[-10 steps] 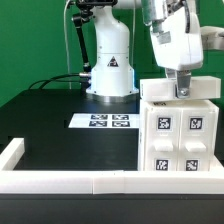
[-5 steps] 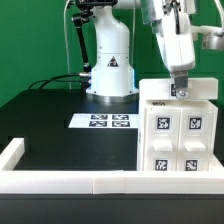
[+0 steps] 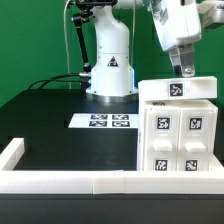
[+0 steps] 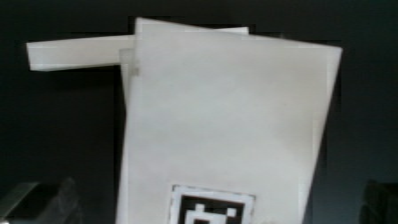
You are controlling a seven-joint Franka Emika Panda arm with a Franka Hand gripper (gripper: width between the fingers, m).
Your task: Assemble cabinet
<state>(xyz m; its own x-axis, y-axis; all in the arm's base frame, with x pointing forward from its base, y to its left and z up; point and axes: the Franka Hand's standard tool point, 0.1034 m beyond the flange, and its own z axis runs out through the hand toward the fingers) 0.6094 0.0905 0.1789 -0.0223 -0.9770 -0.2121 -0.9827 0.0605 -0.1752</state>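
The one gripper (image 3: 186, 71) hung just above the cabinet (image 3: 178, 137), clear of its top, fingers (image 4: 39, 200) apart and holding nothing. The single cabinet stood upright on the black table (image 3: 60, 135) at the exterior view's right. It showed five tags: one on top and four on the front. One marker board (image 3: 105, 121) lay to its left, apart from it.

Black table (image 3: 55, 135): marker board (image 3: 103, 122) flat mid-table, cabinet (image 3: 178, 135) standing at exterior view's right, robot base (image 3: 110, 80) at back, white rail (image 3: 60, 181) along front edge.
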